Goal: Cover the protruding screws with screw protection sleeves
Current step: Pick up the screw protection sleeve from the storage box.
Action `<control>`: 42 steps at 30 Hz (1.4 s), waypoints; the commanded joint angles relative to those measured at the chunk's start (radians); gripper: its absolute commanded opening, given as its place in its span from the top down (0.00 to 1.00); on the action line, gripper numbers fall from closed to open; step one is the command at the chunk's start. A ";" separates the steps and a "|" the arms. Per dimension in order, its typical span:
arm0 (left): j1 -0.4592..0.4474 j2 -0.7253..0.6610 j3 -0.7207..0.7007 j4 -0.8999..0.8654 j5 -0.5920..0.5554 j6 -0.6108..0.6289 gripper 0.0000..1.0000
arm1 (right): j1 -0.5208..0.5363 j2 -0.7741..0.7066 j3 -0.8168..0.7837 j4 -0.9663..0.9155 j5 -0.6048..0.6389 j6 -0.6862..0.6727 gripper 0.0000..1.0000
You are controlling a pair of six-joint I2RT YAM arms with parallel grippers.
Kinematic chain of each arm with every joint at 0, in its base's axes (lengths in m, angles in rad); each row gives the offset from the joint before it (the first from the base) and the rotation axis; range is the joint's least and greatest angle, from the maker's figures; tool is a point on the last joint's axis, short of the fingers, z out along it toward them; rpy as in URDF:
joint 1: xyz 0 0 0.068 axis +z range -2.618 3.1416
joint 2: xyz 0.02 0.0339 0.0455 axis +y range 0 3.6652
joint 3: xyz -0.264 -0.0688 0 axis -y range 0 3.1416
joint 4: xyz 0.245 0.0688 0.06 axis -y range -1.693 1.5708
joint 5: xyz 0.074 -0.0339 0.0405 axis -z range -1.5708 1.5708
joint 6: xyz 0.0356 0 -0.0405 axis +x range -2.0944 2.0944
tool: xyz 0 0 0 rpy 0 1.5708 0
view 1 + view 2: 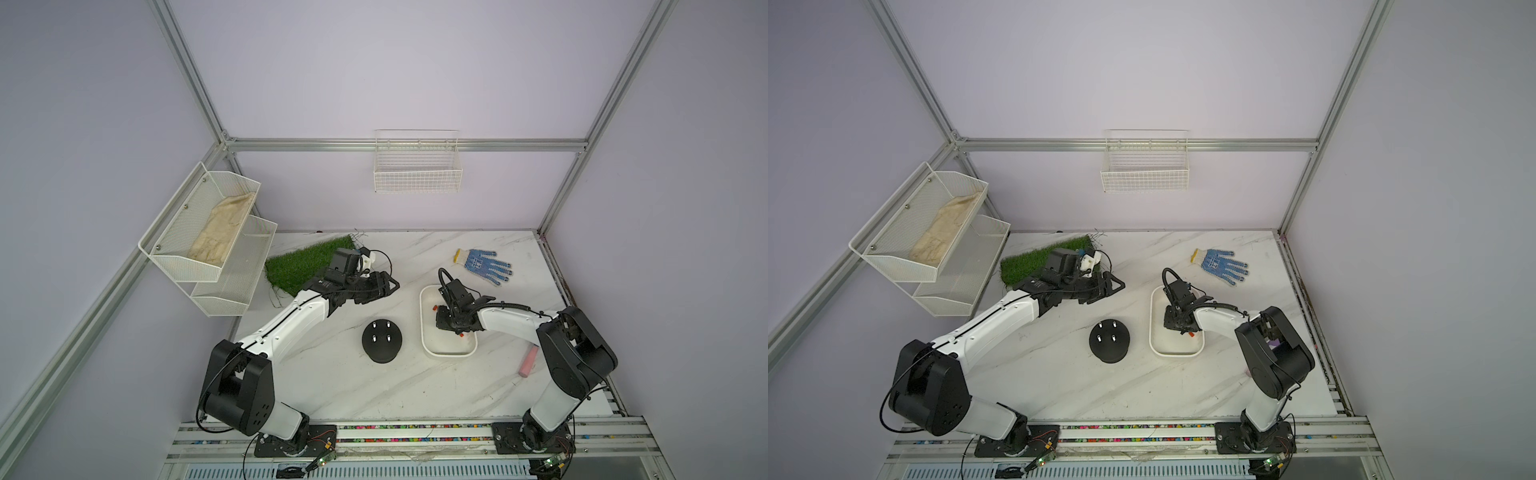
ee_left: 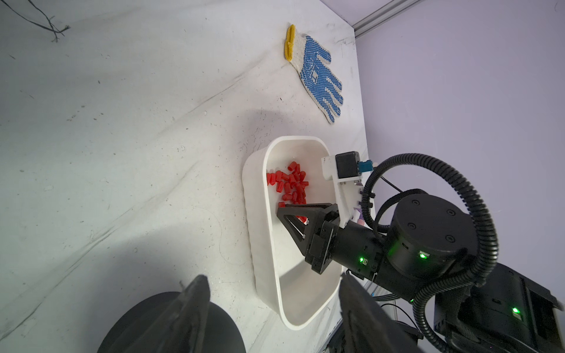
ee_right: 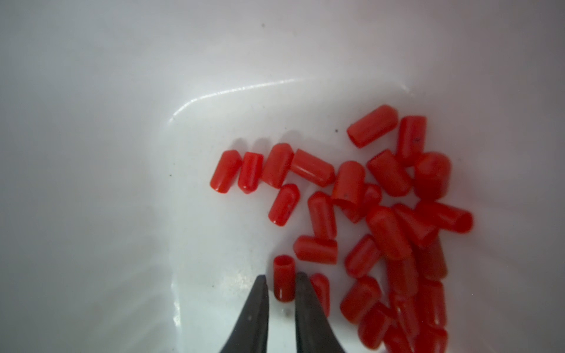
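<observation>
Red sleeve [image 3: 284, 277] lies in the white tray [image 3: 122, 152], lengthwise between the narrow jaws of the right gripper [image 3: 281, 282], whether pinched is unclear.

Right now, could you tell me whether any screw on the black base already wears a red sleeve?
No, all four screws stand bare and silvery on the black base.

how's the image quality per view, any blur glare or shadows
Right wrist view: the red sleeves mid-frame are fairly sharp, the right gripper's fingertips are soft, a glare streak crosses the wall of the white tray. Left wrist view: the left gripper's fingers are blurred dark shapes, a shadow lies on the marble table. Both top views: evenly lit, but the protruding screws are tiny.
</observation>
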 commanded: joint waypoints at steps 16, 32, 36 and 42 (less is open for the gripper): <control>-0.008 0.003 0.026 0.039 0.000 -0.020 0.32 | 0.008 -0.060 0.002 -0.032 0.022 -0.035 0.88; 0.049 0.013 0.258 -0.079 0.170 0.059 0.31 | 0.008 -0.378 0.080 0.038 -0.140 -0.469 0.88; 0.066 0.026 0.312 -0.077 0.309 0.042 0.31 | 0.008 -0.400 0.127 0.020 -0.221 -0.550 0.88; 0.065 0.046 0.369 -0.070 0.506 0.026 0.38 | 0.008 -0.412 0.194 -0.019 -0.340 -0.602 0.88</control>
